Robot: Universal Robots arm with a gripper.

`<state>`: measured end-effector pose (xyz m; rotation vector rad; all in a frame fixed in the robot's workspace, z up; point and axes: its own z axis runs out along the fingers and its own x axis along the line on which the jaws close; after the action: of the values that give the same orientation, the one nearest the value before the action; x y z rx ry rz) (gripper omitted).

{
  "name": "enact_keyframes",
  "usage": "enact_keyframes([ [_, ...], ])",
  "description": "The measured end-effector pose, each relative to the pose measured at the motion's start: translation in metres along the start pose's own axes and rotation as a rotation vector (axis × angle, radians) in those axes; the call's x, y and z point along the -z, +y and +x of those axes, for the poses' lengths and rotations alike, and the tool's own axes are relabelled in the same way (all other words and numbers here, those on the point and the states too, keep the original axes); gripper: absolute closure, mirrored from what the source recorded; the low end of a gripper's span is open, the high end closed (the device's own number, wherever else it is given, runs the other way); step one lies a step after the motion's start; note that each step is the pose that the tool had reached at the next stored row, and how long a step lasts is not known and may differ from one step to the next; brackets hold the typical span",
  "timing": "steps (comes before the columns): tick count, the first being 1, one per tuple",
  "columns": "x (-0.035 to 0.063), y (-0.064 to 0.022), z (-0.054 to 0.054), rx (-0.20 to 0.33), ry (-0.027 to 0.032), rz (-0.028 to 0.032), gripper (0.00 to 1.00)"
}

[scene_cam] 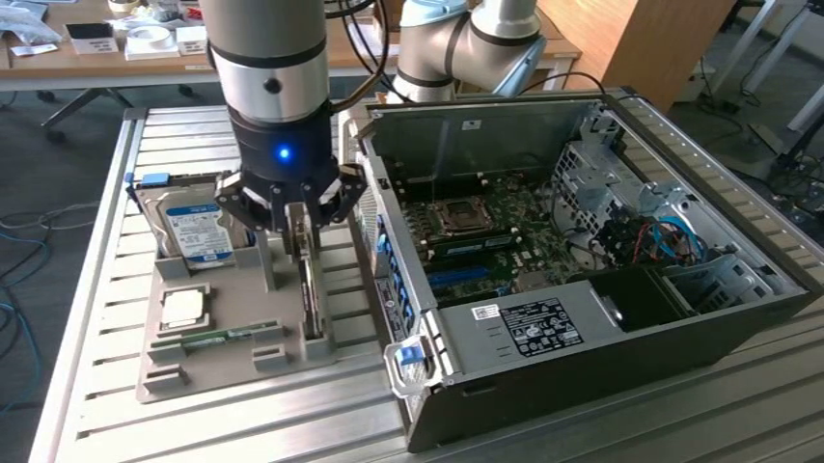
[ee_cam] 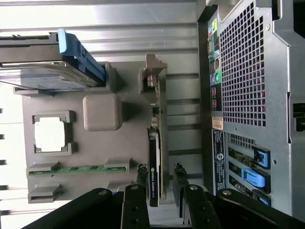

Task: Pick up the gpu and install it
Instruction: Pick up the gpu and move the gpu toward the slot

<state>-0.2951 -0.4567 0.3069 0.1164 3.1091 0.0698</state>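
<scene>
The gpu [scene_cam: 311, 299] stands on edge in the slots of a grey parts tray [scene_cam: 219, 371], a thin dark card with its pale bracket end toward the hard drive side. My gripper [scene_cam: 300, 234] hangs right above it, on the exterior view's left of the computer case. In the wrist view the gpu [ee_cam: 153, 167] runs between my fingertips [ee_cam: 142, 172], one on each side, with a visible gap on the case side. The gripper [ee_cam: 160, 174] is open around the card and not touching it.
The tray also holds a silver hard drive [scene_cam: 193, 231] with a blue-white label, a square processor [scene_cam: 184, 307] and a green memory stick [scene_cam: 212, 338]. The open computer case [scene_cam: 580, 260] lies close beside the tray, its motherboard [scene_cam: 477, 241] exposed. Its perforated rear panel [ee_cam: 243, 67] is near my fingers.
</scene>
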Motion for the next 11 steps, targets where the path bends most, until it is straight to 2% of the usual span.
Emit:
enact_keyframes([
  [5,-0.0062,-0.0003,0.0002,0.0,0.0,-0.0005,0.64],
  [7,-0.0065,-0.0003,0.0002,0.0,0.0005,-0.007,0.64],
  [11,-0.0066,-0.0003,0.0002,0.0,0.0005,-0.0079,0.64],
])
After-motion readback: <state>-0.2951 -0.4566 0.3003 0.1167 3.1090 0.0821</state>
